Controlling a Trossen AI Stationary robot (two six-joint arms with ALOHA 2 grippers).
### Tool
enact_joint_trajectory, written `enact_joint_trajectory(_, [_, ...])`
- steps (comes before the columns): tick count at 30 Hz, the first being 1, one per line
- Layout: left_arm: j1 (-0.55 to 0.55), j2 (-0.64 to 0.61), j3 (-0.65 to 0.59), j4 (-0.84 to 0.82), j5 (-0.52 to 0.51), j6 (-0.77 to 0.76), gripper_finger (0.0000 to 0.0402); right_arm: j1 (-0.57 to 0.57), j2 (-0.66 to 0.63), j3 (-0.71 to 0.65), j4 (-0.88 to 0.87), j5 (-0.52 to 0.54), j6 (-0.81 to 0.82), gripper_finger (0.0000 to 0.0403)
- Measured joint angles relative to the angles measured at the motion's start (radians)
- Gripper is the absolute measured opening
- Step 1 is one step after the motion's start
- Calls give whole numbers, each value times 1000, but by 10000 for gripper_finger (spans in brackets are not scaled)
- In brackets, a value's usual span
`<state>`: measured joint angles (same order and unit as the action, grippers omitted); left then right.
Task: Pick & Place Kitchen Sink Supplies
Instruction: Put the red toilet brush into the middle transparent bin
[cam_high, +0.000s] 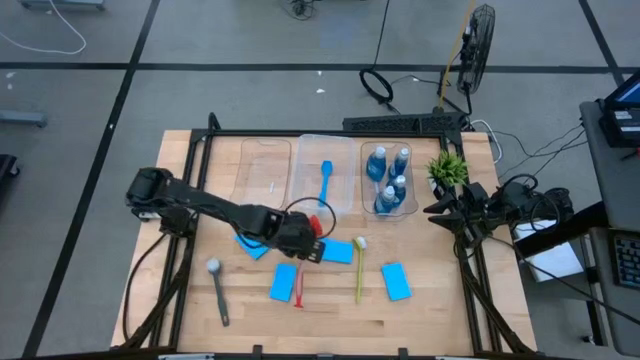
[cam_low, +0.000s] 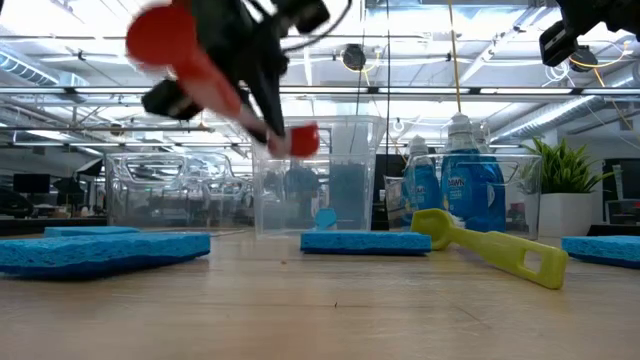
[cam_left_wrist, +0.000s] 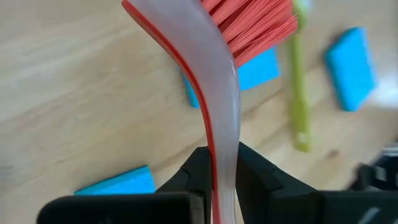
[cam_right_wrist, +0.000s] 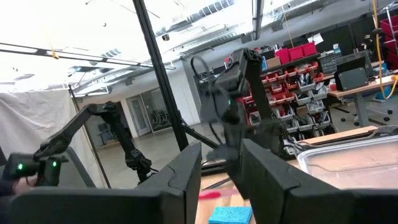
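Left pincer (cam_left_wrist: 221, 171): your grip clamps the slim red long-handled brush (cam_left_wrist: 217, 81), lifted above the wooden tabletop (cam_high: 440, 310).
Right pincer (cam_right_wrist: 221, 165): parked beside the tabletop, fingers parted, holding nothing.

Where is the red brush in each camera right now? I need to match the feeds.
High view: red brush just below the left gripper, beside a blue sponge.
Low view: upper left, lifted clear of the table.
Left wrist view: centre, handle clamped between the fingers.
Right wrist view: cannot tell.
Shared landmark: yellow-green brush.
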<state>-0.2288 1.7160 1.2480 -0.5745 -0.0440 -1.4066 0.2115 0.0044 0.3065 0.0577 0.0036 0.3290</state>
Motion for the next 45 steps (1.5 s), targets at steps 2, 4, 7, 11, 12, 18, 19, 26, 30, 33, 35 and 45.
enact_joint_trajectory(2, [0, -38, 0, 10, -5, 13, 47, 0, 0, 0, -1, 0, 0, 100])
enact_joint_trajectory(4, [0, -82, 0, 25, -9, 40, 47, 0, 0, 0, 0, 0, 0, 100])
enact_joint_trajectory(7, [-1, -141, 2, 81, -10, 98, 47, 0, 0, 0, -2, 0, 0, 100])
enact_joint_trajectory(11, [-1, -205, 2, 160, -9, 186, 47, 0, 0, 0, -3, -3, 0, 100])
enact_joint_trajectory(12, [-1, -219, 2, 172, -9, 205, 47, 0, 0, 0, -3, -3, 0, 100])
enact_joint_trajectory(18, [-1, -262, 4, 308, 28, 306, 47, 0, 0, 0, -14, -4, 0, 100])
enact_joint_trajectory(19, [-1, -265, 5, 330, 40, 328, 47, 0, 0, 0, -17, -4, 0, 100])
enact_joint_trajectory(26, [1, -278, 4, 557, 121, 475, 47, 0, 0, 0, -24, -5, 0, 100])
enact_joint_trajectory(30, [1, -279, 4, 737, 186, 550, 47, 0, 0, 0, -25, -5, -1, 100])
enact_joint_trajectory(33, [0, -279, 4, 814, 210, 595, 47, 0, 0, 0, -24, -5, -1, 100])
enact_joint_trajectory(35, [1, -279, 4, 850, 223, 618, 47, 0, 0, 0, -25, -5, -1, 100])
enact_joint_trajectory(45, [6, -279, 4, 900, 218, 649, 47, 0, 0, 0, -25, -5, -1, 100])
